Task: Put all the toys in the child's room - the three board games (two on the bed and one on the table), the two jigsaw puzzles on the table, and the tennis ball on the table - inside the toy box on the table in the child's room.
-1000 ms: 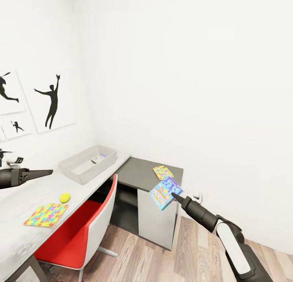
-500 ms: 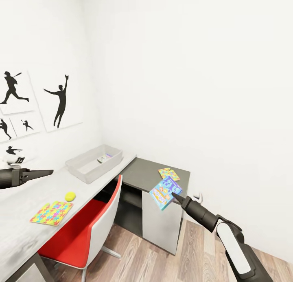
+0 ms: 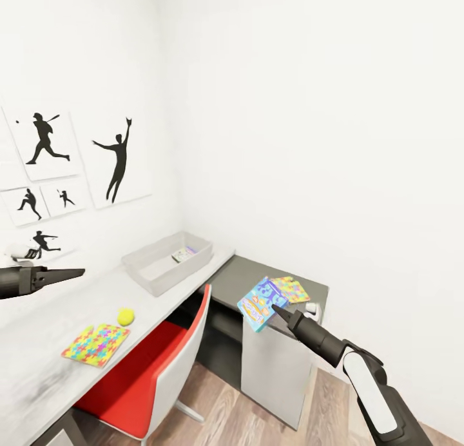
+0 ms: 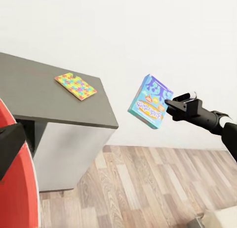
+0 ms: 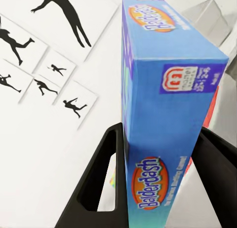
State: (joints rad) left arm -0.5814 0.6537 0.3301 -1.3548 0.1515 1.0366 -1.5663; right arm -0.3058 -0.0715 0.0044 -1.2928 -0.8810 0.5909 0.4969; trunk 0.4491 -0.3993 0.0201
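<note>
Now swung further left than a second ago: toy box (image 3: pixel 169 260), tennis ball (image 3: pixel 125 316) and one jigsaw puzzle (image 3: pixel 96 344) shifted rightward in view, still on the white worktop (image 3: pixel 38 375). Closer to delivery, probably. Light blue board game (image 3: pixel 261 303), blue lettering, orange oval logos, pinched on edge in the right pincer (image 3: pixel 276 310), held in mid-air. Left pincer (image 3: pixel 76 272) wide open, holding nothing.

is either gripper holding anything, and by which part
The right gripper clamps the light blue board game box by its lower edge, across its thickness; the left gripper holds nothing.
</note>
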